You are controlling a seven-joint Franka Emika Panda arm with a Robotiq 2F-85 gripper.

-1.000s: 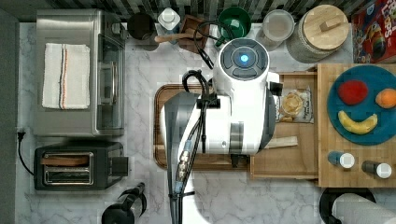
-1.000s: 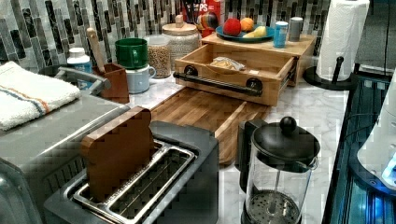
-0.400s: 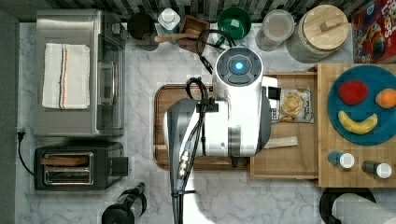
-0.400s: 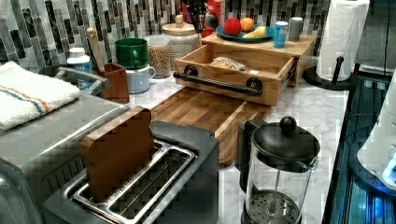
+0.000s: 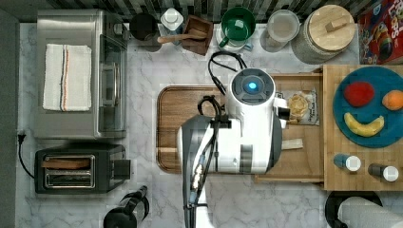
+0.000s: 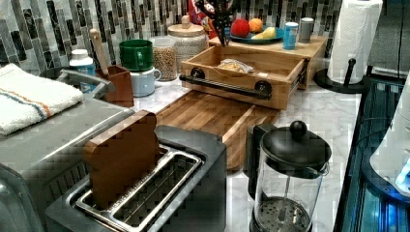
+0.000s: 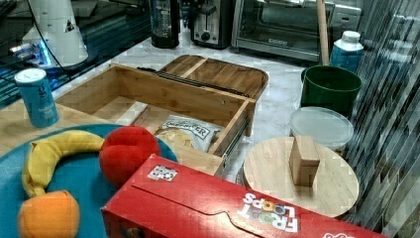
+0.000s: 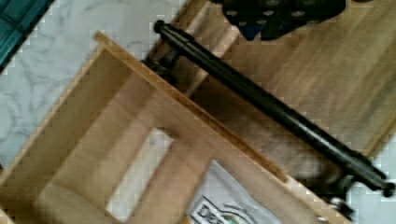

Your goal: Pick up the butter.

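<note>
One pale, paper-wrapped butter (image 8: 140, 175) stick lies in the wooden drawer (image 8: 84, 121); the gripper's opening cannot be told.

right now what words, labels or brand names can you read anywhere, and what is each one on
"FROOT LOOPS" on the red cereal box, read in the right view.
Dark lettering on the grey snack bag in the wooden drawer: too blurred to read.
A small square code patch on the cereal box: not readable.
The blue shaker: label too small to read.
The butter: no print visible.
</note>
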